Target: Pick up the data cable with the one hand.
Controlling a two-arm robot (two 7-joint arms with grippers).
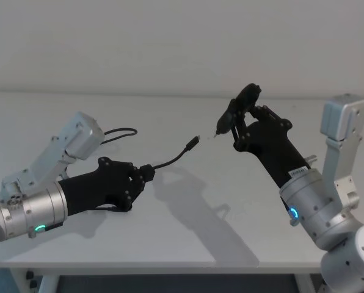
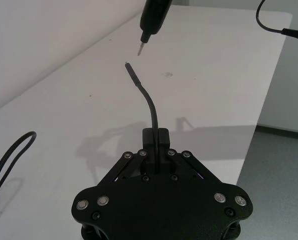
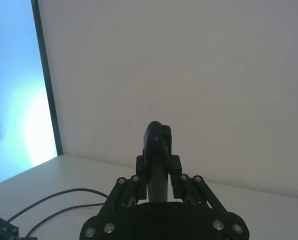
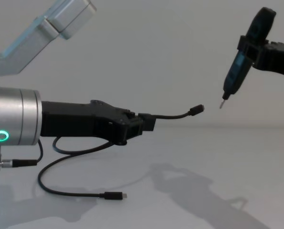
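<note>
My left gripper [image 1: 146, 173] sits clamped on the data cable [image 4: 173, 115] a short way behind 1 plug, holding it clear of the white table [image 1: 188, 232], with the free plug end [image 1: 194, 142] arching forward and up toward my right gripper [image 1: 236, 122]. That right gripper is closed on a slim black tool [image 4: 237, 71] with a blue patch, tilted so its thin silver tip [image 4: 222, 102] hangs just beside the cable's plug, apart from it and not touching. By my reading the pick-up is made; what remains is keeping the squeeze firm, since the cord is thin and springy, and bringing the tool's tip onto the plug. The chest view gives what the head view hides: the rest of the cable drooping from behind the gripper in a loop to the table, and its second plug [image 4: 113, 195] lying flat on the surface. The left wrist view shows the cable running straight out between the 2 closed fingers [image 2: 162, 137], and the gap between plug tip [image 2: 127, 65] and tool tip [image 2: 141, 47].
</note>
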